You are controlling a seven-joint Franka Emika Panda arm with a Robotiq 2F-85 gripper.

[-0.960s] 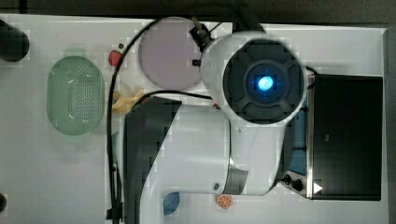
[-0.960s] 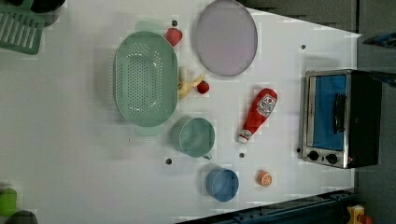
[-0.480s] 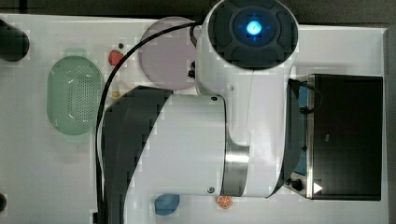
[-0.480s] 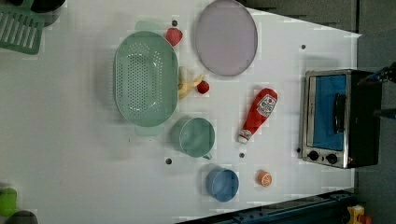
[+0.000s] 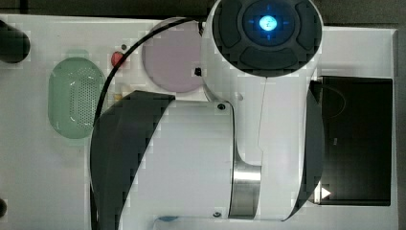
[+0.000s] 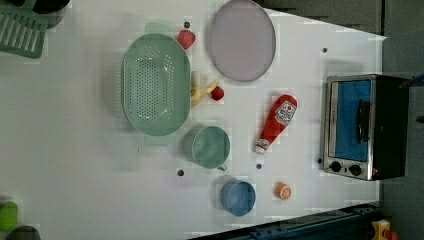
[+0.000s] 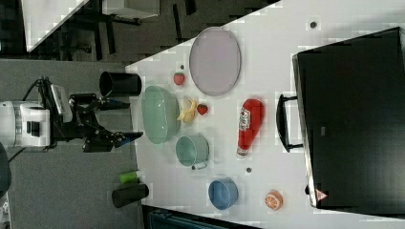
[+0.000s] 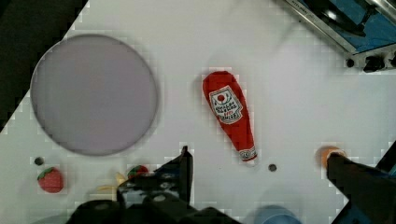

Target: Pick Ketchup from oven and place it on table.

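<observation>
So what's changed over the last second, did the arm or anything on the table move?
In the top view the arm has swung toward the top edge; its blue-lit cap, earlier beside the oven, now sits to the right of the purple plate. Nothing was grasped or released. In the left view the ketchup lies on the table as before, and the bowls and fruit kept their places.

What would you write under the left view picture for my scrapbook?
A ketchup bottle lies on the white table beside the closed toaster oven.
</observation>
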